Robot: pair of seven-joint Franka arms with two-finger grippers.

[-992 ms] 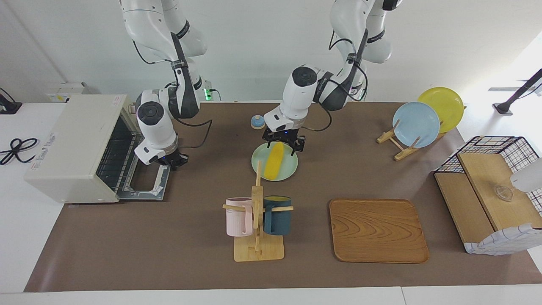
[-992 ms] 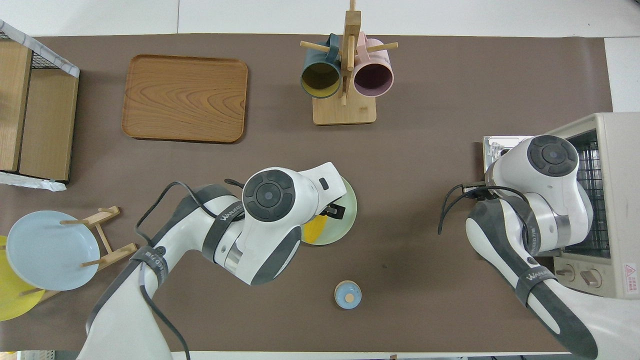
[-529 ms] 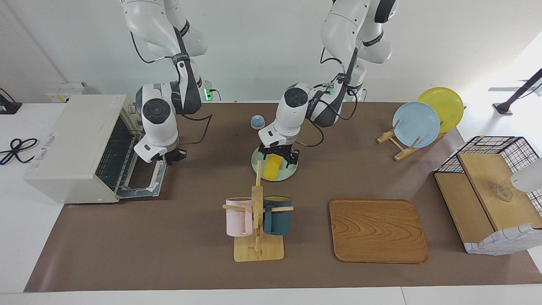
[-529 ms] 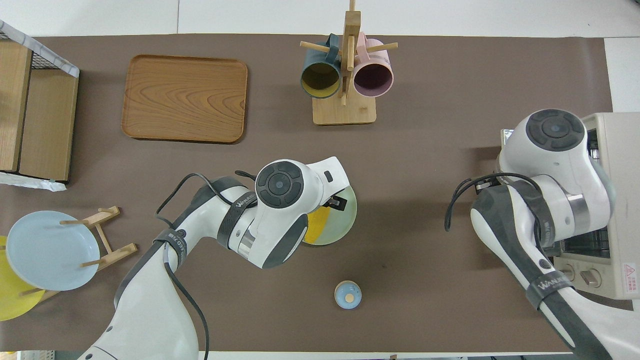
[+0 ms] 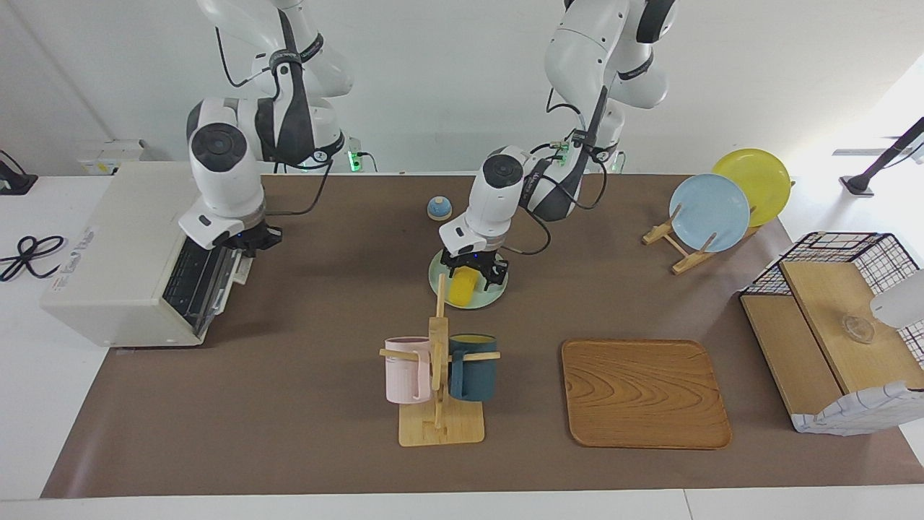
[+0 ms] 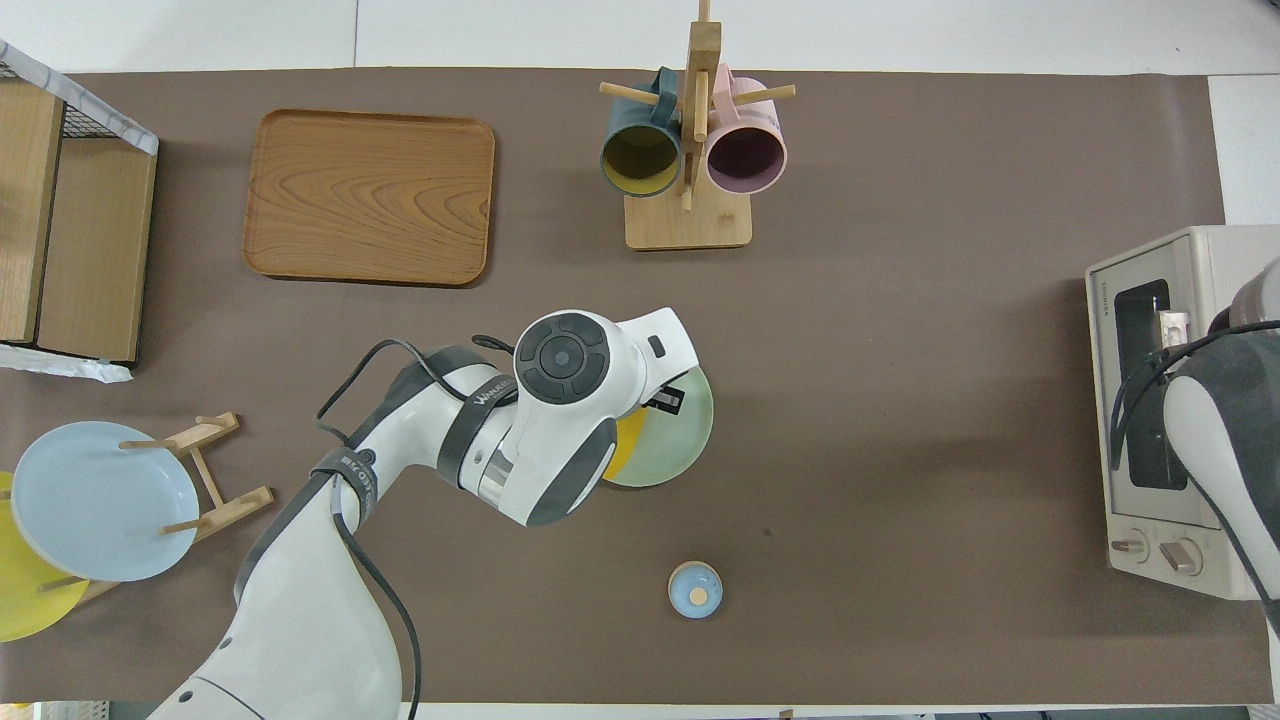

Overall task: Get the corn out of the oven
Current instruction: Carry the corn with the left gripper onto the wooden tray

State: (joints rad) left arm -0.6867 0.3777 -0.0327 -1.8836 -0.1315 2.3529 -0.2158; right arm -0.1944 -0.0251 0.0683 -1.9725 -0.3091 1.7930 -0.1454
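The yellow corn [image 5: 463, 287] lies on a pale green plate [image 5: 492, 295] at the middle of the table; a sliver of the corn shows in the overhead view [image 6: 622, 458]. My left gripper [image 5: 474, 273] is low over the plate, closed on the corn, with a finger on each side. The cream oven [image 5: 115, 253] stands at the right arm's end, also in the overhead view [image 6: 1150, 400]. Its glass door [image 5: 206, 278] is raised almost shut. My right gripper [image 5: 242, 242] is at the door's top edge, shut and pressing against it.
A mug rack [image 5: 439, 375] with a pink and a dark blue mug stands farther from the robots than the plate. Beside it lies a wooden tray [image 5: 644, 393]. A plate rack [image 5: 711, 209], a wire-and-wood basket [image 5: 837, 325] and a small blue bell [image 5: 438, 208] are also there.
My right gripper has swung the oven door from flat open up to almost shut. My left gripper has come down from above the plate to straddle the corn.
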